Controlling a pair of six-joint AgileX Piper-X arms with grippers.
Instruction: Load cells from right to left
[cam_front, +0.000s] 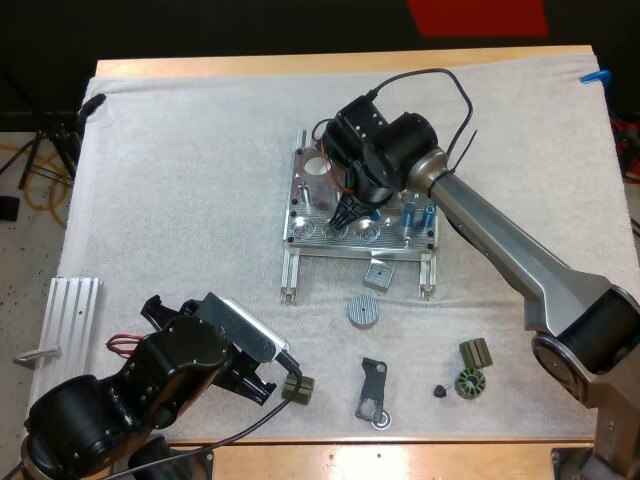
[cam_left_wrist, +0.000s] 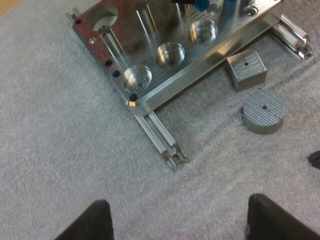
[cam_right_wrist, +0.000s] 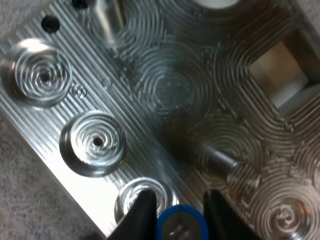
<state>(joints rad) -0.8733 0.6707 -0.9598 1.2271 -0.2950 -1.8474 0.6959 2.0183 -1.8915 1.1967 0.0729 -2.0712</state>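
1. Furthest to the left, a ribbed aluminium plate (cam_front: 72, 312) is laid flat at the edge of the white mat (cam_front: 180, 180).
2. Next, the left gripper (cam_left_wrist: 177, 202) is held high over bare mat. Its two black fingers (cam_left_wrist: 85, 222) are spread wide and nothing is touched by them. A small olive part (cam_front: 297, 390) is seen just beside it in the high view.
3. At the middle of the mat a machined aluminium fixture (cam_front: 303, 205) is set on two slotted rails. Its face is cut with concentric tool marks, a large round hole is bored at its far left corner, and a row of round recesses is sunk along its near edge.
4. Over that near edge the right gripper (cam_right_wrist: 179, 200) is lowered. A bright blue cylinder (cam_right_wrist: 181, 226) with a metal end face is pinched between its fingers, just beside one of the recesses. Whether the piece is seated cannot be told.
5. Two more blue cylinders (cam_front: 410, 213) are stood upright at the fixture's right end.
6. In front of the fixture a square metal block (cam_front: 378, 273) and a round grey metal disc (cam_front: 363, 310) are placed near each other.
7. Nearer the front edge, a flat black bracket (cam_front: 373, 392), a small dark knob (cam_front: 441, 390), a green-grey ring-shaped part (cam_front: 468, 384) and an olive block (cam_front: 476, 352) are laid out.
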